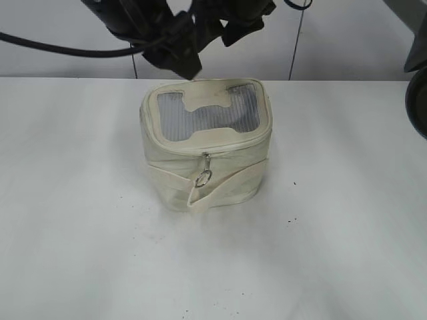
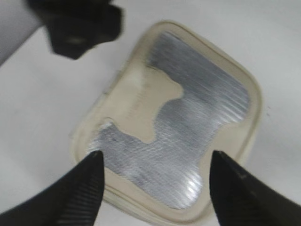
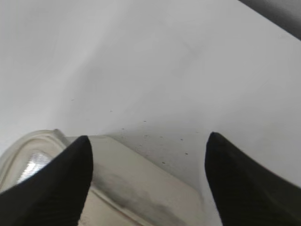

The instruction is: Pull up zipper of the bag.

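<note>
The cream-white bag (image 1: 220, 180) stands upright in the middle of the white table. Its lid has a grey ribbed window (image 1: 213, 117) and a bone-shaped patch (image 1: 207, 100). The zipper (image 1: 230, 145) runs along the lid rim. One silver pull with a round ring (image 1: 204, 176) hangs at the front. My left gripper (image 1: 181, 59) hovers over the bag's back left edge; in the left wrist view it (image 2: 156, 155) is open and empty above the lid (image 2: 197, 117). My right gripper (image 1: 241, 27) is about as high, behind the bag. It (image 3: 148, 139) is open and empty, with the bag's side (image 3: 127, 183) below.
The flat strap (image 1: 230, 181) wraps the bag's body, its end hanging at the front. A black cable (image 1: 60, 48) runs in from the left. A dark object (image 1: 417, 93) stands at the right edge. White table (image 1: 333, 233) lies all around the bag.
</note>
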